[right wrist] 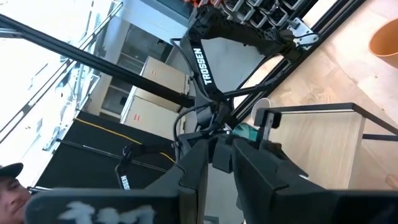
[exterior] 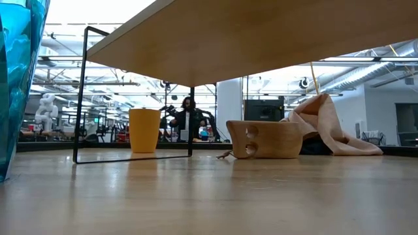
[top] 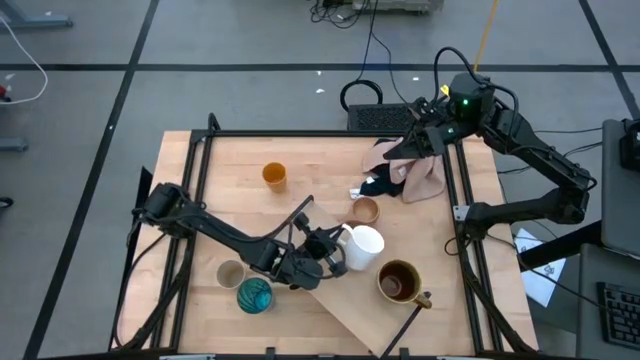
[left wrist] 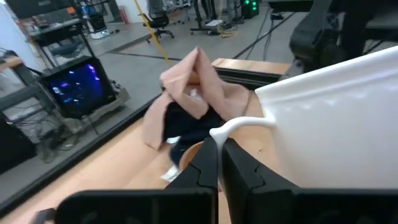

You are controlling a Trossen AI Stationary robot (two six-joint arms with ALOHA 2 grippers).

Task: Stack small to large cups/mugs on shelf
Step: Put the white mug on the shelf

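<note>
The shelf [top: 345,305] lies slantwise across the near middle of the table [top: 225,155], and the cups are best placed by it. The white mug [top: 363,247] sits over the shelf's upper part, and the left gripper [top: 338,255] has its jaws closed on the mug's thin handle — the left wrist view shows the two fingers [left wrist: 200,173] pinched together around it. The dark brown mug [top: 399,282] stands on the shelf's right side; its inside looks dark, and I cannot tell whether anything is in it. The tan cup [top: 365,210] stands just beyond the shelf's far end and looks empty. The teal cup [top: 254,295] and the beige-grey cup [top: 231,273] stand together left of the shelf, close under the left arm. The orange cup [top: 275,177] is well apart, toward the far side.

A pink cloth [top: 420,170] lies heaped over a navy cloth [top: 380,186] beyond the tan cup. The right gripper [top: 412,150] hangs at the cloth's far edge — its fingers are slightly open in the right wrist view.
</note>
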